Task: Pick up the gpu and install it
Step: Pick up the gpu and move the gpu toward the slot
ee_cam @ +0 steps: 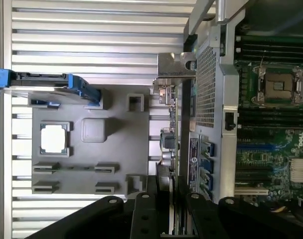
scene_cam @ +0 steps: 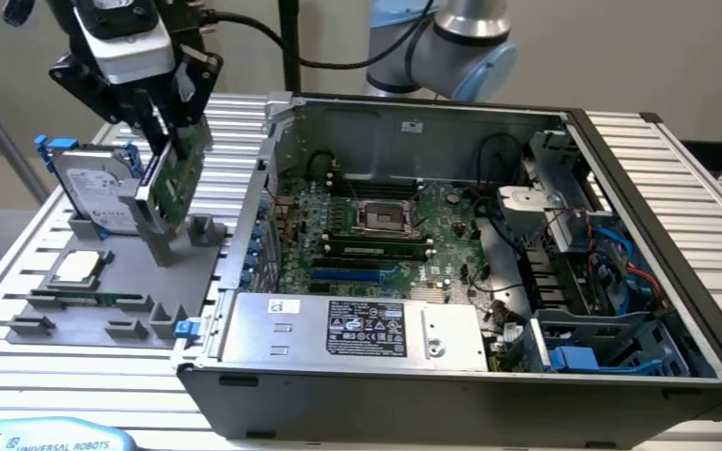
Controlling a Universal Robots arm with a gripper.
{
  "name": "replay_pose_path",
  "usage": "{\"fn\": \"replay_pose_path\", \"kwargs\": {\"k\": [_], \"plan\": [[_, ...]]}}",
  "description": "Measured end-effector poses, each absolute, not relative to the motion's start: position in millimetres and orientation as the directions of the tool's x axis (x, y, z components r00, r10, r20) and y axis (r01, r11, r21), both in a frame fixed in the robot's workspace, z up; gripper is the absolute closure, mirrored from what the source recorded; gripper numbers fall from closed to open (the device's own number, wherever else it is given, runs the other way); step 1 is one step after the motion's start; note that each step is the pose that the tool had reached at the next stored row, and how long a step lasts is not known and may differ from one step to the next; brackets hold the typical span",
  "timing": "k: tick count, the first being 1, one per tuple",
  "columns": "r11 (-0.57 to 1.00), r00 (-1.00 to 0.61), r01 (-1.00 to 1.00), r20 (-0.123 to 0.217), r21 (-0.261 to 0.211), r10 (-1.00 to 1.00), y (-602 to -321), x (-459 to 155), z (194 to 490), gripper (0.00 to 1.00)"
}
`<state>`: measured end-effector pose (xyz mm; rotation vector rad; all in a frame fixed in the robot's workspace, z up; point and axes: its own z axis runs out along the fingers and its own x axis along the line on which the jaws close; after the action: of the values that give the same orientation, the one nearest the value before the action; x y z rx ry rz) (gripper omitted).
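Note:
The gpu point(scene_cam: 176, 174) is a thin green card held on edge, its silver bracket point(ee_cam: 175, 67) at one end. My gripper point(scene_cam: 166, 117) is shut on its upper edge, at the exterior view's left, outside the open computer case point(scene_cam: 662, 216). The card hangs over the grey holder tray point(scene_cam: 129, 272), beside the slotted posts point(scene_cam: 204, 230) and close to the case's outer wall point(ee_cam: 206, 74). In the wrist view the gpu point(ee_cam: 174, 129) appears edge-on between my black fingers point(ee_cam: 144, 214). The motherboard point(scene_cam: 386, 225) lies inside the case, with a blue slot point(scene_cam: 354, 275) near its front.
On the tray stand a silver hard drive with blue rails point(scene_cam: 91, 188) and a square silver processor chip point(scene_cam: 79, 266). A power supply point(scene_cam: 349, 327) fills the case's front. Cables and blue drive cages point(scene_cam: 587, 282) crowd the case at the exterior view's right. The table is ribbed aluminium point(scene_cam: 35, 376).

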<state>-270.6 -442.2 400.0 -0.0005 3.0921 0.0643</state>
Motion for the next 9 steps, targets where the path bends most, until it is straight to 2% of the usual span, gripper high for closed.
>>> {"fn": "replay_pose_path", "kwargs": {"k": [9], "plan": [[0.999, -0.999, -0.001, -0.04, 0.042, 0.001, -442.3, -229.7, 440.2, 0.73]]}}
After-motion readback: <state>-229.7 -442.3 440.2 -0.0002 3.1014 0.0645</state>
